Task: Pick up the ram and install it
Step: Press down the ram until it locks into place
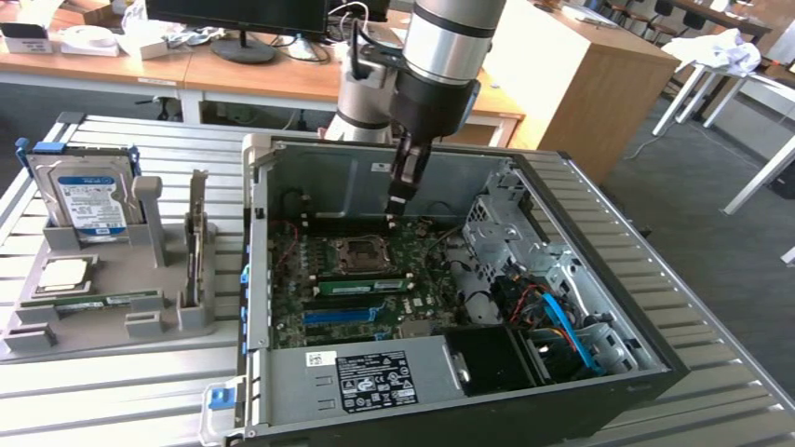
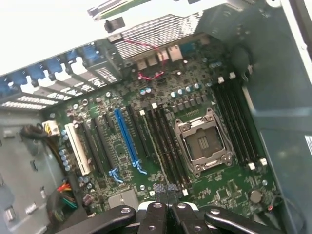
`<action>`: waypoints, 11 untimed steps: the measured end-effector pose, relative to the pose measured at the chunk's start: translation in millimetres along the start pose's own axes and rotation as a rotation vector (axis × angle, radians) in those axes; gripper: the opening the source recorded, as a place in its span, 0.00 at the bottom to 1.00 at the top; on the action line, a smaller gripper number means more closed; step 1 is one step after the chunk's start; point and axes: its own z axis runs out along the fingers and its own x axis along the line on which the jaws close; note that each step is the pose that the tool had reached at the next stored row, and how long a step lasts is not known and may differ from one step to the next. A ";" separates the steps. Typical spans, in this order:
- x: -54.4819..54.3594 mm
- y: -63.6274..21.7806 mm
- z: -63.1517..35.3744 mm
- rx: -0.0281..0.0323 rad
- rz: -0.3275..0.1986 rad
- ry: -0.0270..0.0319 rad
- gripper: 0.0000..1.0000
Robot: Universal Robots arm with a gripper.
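**Arm inside the PC case, pincer empty**

Exterior view first: the gripper [image 1: 397, 197] hangs inside the open computer case [image 1: 646, 317], over the far part of the motherboard [image 1: 360, 279], just above and a little toward the exterior view's right of the CPU socket [image 1: 353, 253]. Its two fingers are pressed together with nothing between them. A green stick already sits in a slot near the middle of the board [image 1: 363, 286], with a blue slot [image 1: 354, 316] just nearer the camera. The ram [image 1: 93, 303] stands on its long edge in the grey holder [image 1: 74, 335] outside the case, on the exterior view's left, well apart from the gripper. That same holder carries a hard drive [image 1: 85, 197] standing upright, a CPU chip [image 1: 65, 274] lying flat, and an expansion card [image 1: 195, 244] on edge (all sitting on the slatted metal table [image 1: 112, 400]).

Wrist view: the camera looks straight down at the motherboard [image 2: 161, 146]. The fingers [image 2: 166, 191] show as closed, their tips together just above the black memory slots [image 2: 165, 146] beside the CPU socket [image 2: 202, 141]. A long blue slot [image 2: 127, 141] and a white one [image 2: 78, 148] lie further across the board, and more black slots [image 2: 239, 122] run on the socket's other side.
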 end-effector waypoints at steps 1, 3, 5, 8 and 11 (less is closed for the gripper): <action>0.0 0.0 0.0 0.0000 0.016 -0.0003 0.10; 0.0 0.0 0.2 -0.0001 0.048 -0.0010 0.10; 0.0 0.0 0.3 -0.0001 0.081 -0.0017 0.10; 0.0 0.0 0.5 -0.0002 0.129 -0.0028 0.10; 0.0 0.0 0.7 -0.0003 0.178 -0.0038 0.10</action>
